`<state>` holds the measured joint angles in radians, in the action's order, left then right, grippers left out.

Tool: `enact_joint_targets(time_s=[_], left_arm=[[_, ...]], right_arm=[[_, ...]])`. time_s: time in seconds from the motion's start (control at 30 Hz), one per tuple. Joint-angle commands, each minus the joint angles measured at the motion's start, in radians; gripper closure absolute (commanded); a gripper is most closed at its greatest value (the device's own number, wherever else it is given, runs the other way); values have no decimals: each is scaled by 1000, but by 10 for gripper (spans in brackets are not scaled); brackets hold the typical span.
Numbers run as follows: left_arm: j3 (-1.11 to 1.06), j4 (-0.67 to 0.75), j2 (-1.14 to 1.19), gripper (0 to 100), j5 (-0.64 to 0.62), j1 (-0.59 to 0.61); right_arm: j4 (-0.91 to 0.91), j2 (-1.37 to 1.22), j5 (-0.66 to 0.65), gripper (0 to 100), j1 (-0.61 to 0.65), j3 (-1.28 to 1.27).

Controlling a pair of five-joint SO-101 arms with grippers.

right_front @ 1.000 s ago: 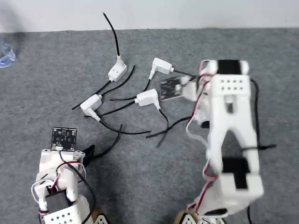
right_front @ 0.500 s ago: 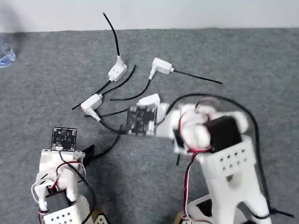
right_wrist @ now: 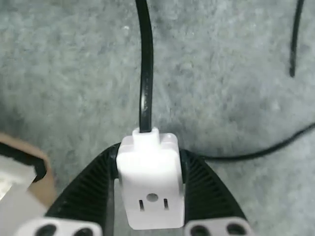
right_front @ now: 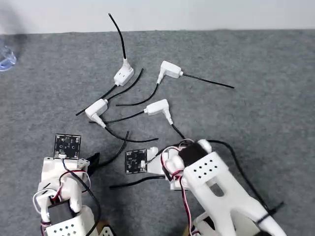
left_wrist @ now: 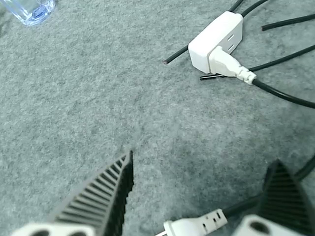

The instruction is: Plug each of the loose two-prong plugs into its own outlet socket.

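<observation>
**High view.** Three mated white socket-and-plug pairs are laid on the grey counter: a far pair, an angled pair and a middle pair. A mated socket-and-plug pair is placed beyond the left arm. The right arm is folded low at the near side.

**Left wrist view.** The left end effector is spread wide. A white plug is seen on the counter between its fingers.

**Right wrist view.** The right end effector is closed on an outlet socket, which is pinched at both sides. The slots are turned toward the camera. A black cord is led away from it across the counter.
</observation>
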<state>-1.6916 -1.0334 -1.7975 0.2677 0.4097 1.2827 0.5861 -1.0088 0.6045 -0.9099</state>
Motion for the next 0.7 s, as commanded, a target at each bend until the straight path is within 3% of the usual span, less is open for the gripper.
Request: enact_joint_targets(time_s=[0.0,0.27,0.33,0.5,0.57,0.67], left_arm=[[8,18,-3,610,9,-6],[8,18,-3,610,9,-6],[8,18,-3,610,9,-6],[8,18,-3,610,9,-6],[8,20,-3,610,9,-6],[8,20,-3,610,9,-6]], right_arm=[[-119,-38,11,991,4,-32],[-334,-205,15,973,-48,-52],[-341,-229,15,899,-45,-52],[-335,-236,51,582,-36,-52],[-303,-214,6,522,-18,-46],[-163,-136,-35,516,8,2]])
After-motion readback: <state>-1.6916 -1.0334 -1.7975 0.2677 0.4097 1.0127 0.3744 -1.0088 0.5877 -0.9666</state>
